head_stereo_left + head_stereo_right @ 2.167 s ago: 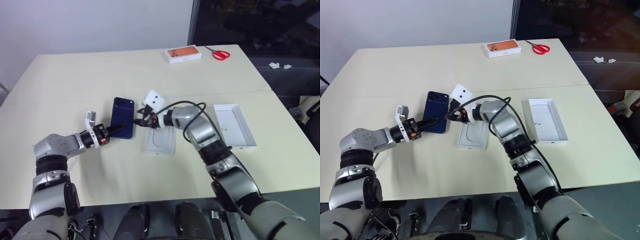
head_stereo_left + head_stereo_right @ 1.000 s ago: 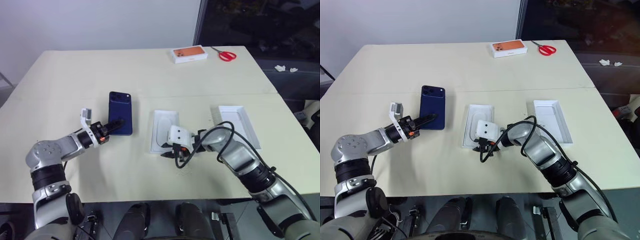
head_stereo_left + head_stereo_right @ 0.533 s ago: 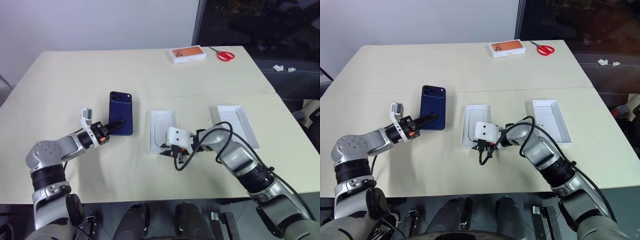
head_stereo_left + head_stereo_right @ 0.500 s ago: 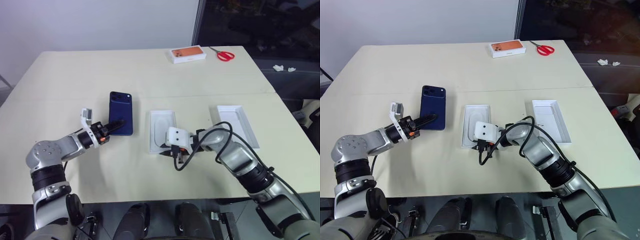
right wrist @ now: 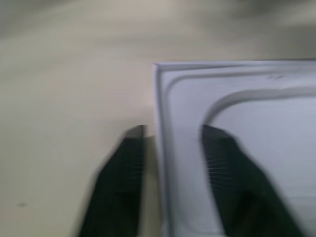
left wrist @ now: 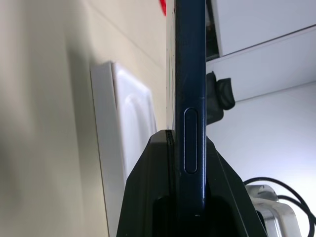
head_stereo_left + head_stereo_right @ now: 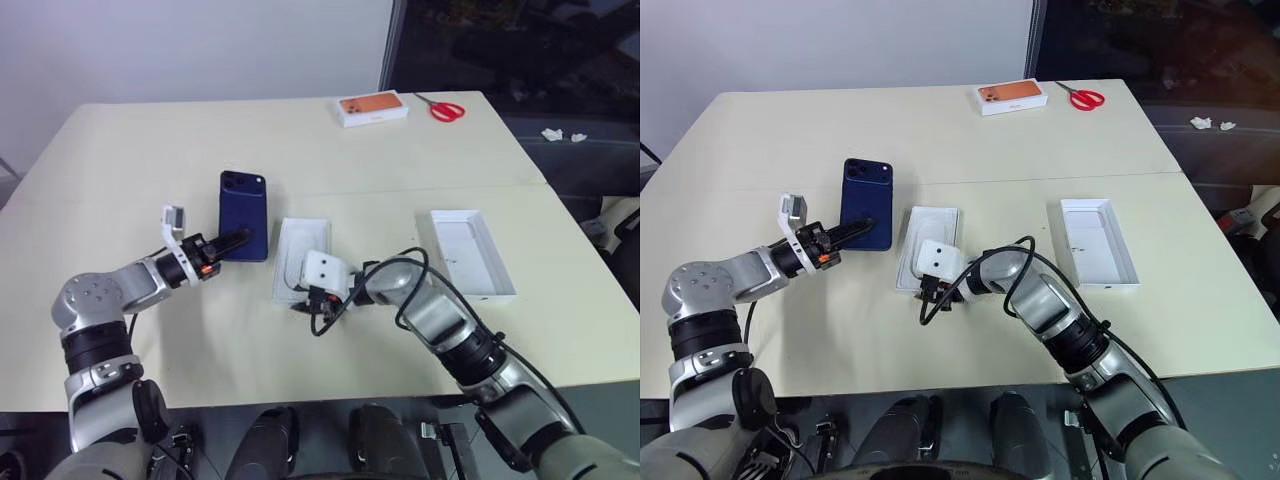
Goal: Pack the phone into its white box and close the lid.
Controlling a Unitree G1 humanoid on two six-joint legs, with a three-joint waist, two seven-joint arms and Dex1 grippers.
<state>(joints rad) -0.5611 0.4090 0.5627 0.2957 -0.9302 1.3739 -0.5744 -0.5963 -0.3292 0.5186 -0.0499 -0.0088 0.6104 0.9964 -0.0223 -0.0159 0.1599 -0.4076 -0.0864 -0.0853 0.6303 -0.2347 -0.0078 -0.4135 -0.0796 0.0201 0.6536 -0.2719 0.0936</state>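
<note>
Two claws work low in the head views over the cream worktop (image 7: 420,150). Lower centre, the right claw (image 7: 303,301) is at the near end of the white box (image 7: 303,262); in the right wrist view its black fingers (image 5: 121,163) stand apart, one outside the box's side wall and one over its moulded white inner tray, the wall between them. The box's tray lies bare. To the left, the left claw (image 7: 232,243) is clamped tight on the near end of the phone (image 7: 245,215), a dark blue handset with its camera lenses at the far end; the left wrist view shows it edge-on between the fingers. The phone lies just left of the white box. At right of centre, well apart, the lid (image 7: 466,252) lies with its plain white inside up. Far, at upper centre, an orange-topped box (image 7: 372,108) sits beside red-handled scissors (image 7: 440,108).
</note>
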